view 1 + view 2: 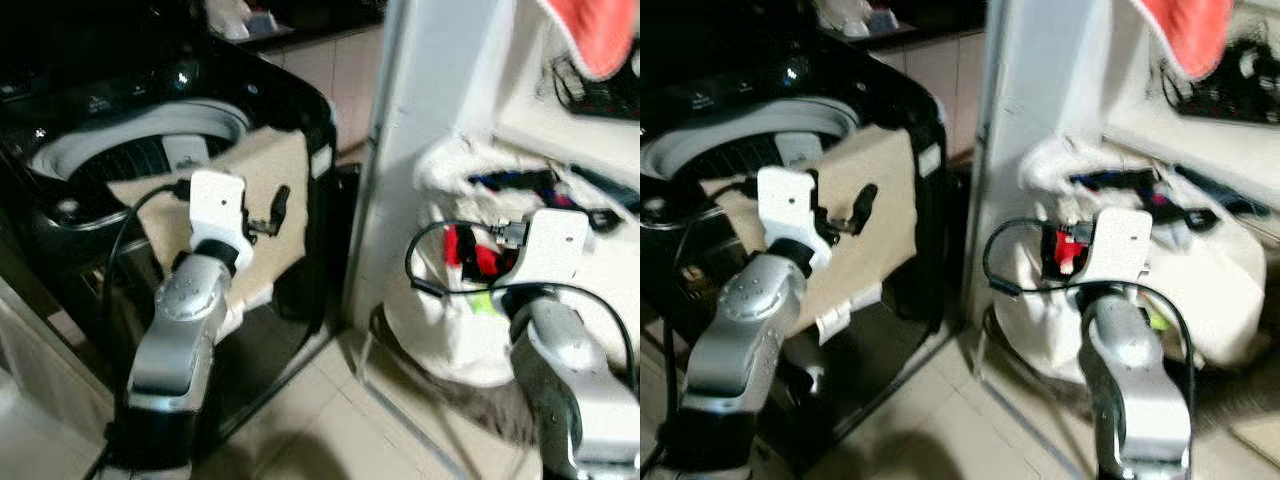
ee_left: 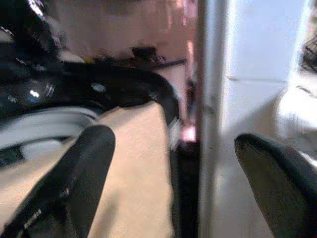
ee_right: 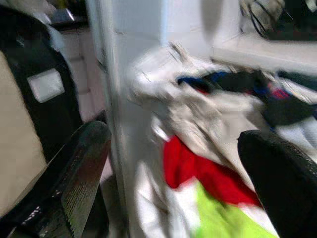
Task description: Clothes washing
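Right end effector [image 3: 173,163] agape (empty), facing laundry bag [image 1: 455,320]

A white wall panel [image 1: 420,110] stands upright at centre, its edge reaching the pale tiled floor [image 1: 330,420]. A tangle of black cables [image 1: 590,90] lies on a shelf at far right.

Beige cloth [image 1: 262,190] is draped over black washer [image 1: 150,130] rim, just ahead of left gripper [image 2: 173,163]; white laundry bag [image 3: 208,148], stuffed w/ mixed clothes, is seen before right gripper [image 3: 173,168].
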`<state>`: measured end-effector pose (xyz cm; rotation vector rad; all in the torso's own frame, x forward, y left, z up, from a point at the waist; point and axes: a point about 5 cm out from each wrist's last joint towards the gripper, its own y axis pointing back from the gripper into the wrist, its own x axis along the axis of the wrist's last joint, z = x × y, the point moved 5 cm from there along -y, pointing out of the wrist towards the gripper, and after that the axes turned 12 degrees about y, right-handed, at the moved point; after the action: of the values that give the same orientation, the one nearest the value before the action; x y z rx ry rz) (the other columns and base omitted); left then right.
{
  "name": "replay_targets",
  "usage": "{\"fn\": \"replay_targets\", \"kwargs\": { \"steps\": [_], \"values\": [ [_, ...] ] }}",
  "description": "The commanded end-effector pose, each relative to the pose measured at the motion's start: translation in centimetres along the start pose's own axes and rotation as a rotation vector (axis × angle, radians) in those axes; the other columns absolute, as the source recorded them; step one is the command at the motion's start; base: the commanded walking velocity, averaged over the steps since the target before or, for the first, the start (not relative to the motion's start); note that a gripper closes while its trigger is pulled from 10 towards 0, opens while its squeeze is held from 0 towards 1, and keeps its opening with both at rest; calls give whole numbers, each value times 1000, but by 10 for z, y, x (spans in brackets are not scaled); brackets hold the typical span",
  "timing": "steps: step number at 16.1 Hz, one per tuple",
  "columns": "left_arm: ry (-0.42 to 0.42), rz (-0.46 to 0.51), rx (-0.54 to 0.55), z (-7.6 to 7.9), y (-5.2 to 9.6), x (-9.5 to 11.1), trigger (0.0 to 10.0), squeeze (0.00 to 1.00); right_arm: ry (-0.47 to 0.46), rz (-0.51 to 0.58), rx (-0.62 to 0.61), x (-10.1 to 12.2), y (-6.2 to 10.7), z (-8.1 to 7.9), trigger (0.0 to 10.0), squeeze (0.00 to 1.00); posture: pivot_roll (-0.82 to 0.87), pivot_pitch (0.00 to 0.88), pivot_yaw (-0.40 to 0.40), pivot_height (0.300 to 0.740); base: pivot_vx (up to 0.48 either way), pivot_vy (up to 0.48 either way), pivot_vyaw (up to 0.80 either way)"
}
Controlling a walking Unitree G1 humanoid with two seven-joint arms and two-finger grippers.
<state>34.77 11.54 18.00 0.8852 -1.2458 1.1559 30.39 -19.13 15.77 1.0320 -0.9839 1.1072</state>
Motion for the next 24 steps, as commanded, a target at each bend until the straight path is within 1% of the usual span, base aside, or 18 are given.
{"fn": "replay_targets", "kwargs": {
  "steps": [1,3,4,5,6,7,8,10,11,12,14,15,16,17,19,20,24],
  "values": [
    [4,6,-19,5,1,3,10000,0,5,13,-8,4,-3,2,10000,0,-55,0,-3,740,0,0,0],
    [17,15,-36,8,2,6,10000,0,18,19,-17,5,-4,4,10000,0,-53,0,-3,740,0,0,0],
    [20,22,-35,6,2,8,10000,0,67,29,-25,5,-5,4,10000,0,-53,0,-1,740,0,0,0],
    [20,23,-33,5,3,9,10000,0,95,40,-22,6,-5,3,10000,0,-50,0,7,740,244,0,0],
    [32,22,-27,3,3,10,10000,0,87,51,-9,8,-6,0,10000,0,-48,0,16,740,270,0,0],
    [39,23,-26,2,4,11,10000,0,59,55,-5,9,-7,-2,10000,0,-48,0,20,740,281,0,-800],
    [35,24,-28,1,4,11,10000,0,59,60,-2,11,-8,-3,10000,0,-49,0,20,740,289,0,-800],
    [42,26,-16,-1,5,11,10000,0,80,68,-13,14,-11,-3,10000,0,-51,0,21,740,287,0,0],
    [43,27,-13,-2,5,11,10000,0,51,65,-42,14,-14,-1,10000,0,-51,0,18,740,292,0,0],
    [42,29,-9,-4,5,12,10000,0,33,86,-40,17,-15,0,10000,0,-54,0,13,740,289,0,0],
    [38,32,11,-8,7,11,10000,0,43,107,8,20,-16,-3,10000,0,-63,0,1,740,285,0,0],
    [37,35,13,-8,7,12,10000,0,53,114,28,23,-16,-5,10000,0,-65,0,-7,740,289,0,0],
    [34,43,15,-8,7,14,10000,0,85,124,67,26,-16,-10,10000,0,-63,0,-13,740,285,0,0],
    [33,48,18,-9,7,16,10000,0,96,141,89,30,-17,-16,10000,0,-65,0,-10,740,289,0,800],
    [31,49,6,-7,4,16,10000,0,50,151,60,30,-18,-14,10000,0,-61,0,-4,740,285,0,0],
    [31,48,-4,-5,4,17,10000,0,94,139,41,28,-19,-11,10000,0,-60,0,1,740,285,0,0],
    [37,34,-5,-5,7,13,10000,0,70,143,38,26,-14,-9,10000,0,-58,0,11,740,286,0,0]
  ]
}}
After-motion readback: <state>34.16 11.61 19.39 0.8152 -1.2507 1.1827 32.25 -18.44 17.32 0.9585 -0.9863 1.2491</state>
